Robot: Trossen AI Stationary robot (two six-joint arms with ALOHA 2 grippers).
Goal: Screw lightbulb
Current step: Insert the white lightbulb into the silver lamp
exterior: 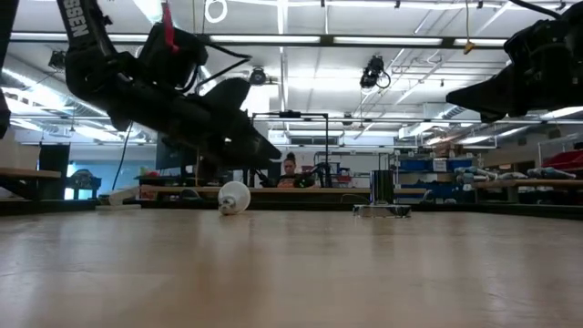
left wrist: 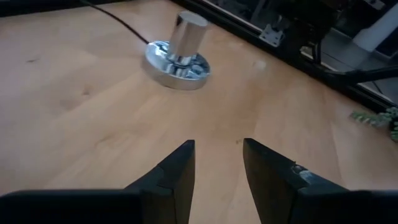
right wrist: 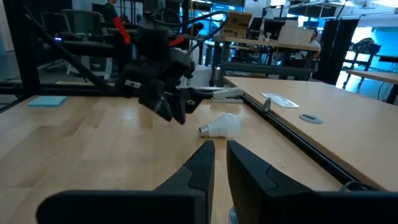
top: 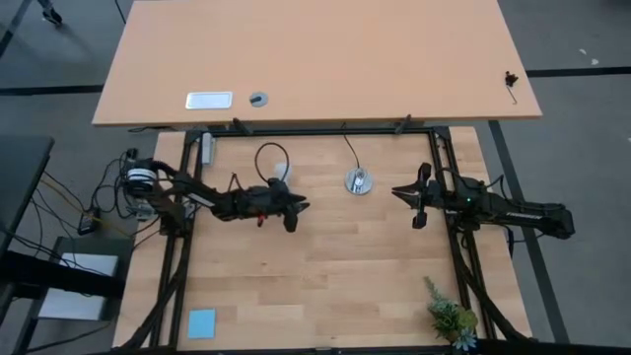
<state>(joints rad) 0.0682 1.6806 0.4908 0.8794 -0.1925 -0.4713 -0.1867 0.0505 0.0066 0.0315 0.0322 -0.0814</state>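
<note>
Dark and empty, the left gripper (left wrist: 217, 168) hangs above the tabletop (top: 325, 286) with its fingers (left wrist: 177, 171) a moderate gap apart, holding nothing; its wrist view looks straight at the silver socket disc (left wrist: 177, 61) with its short upright metal post, from which a black cord (top: 348, 150) runs toward the far edge. The lightbulb (right wrist: 221, 126) lies on its side on the wood, apart from every finger; in the right wrist view its greyish screw base points to one side and its white globe to the other, so its long axis is roughly level with the tabletop. In the low view the bulb (exterior: 234, 197) rests just below the left arm's forward end, which makes the left gripper (top: 293, 209) by my reading the nearer of the two, though the high view does not let me pick the bulb out. The right gripper (right wrist: 219, 163) waits on the other side of the socket (top: 358, 181), fingers drawn to a narrow slit and holding nothing.
</note>
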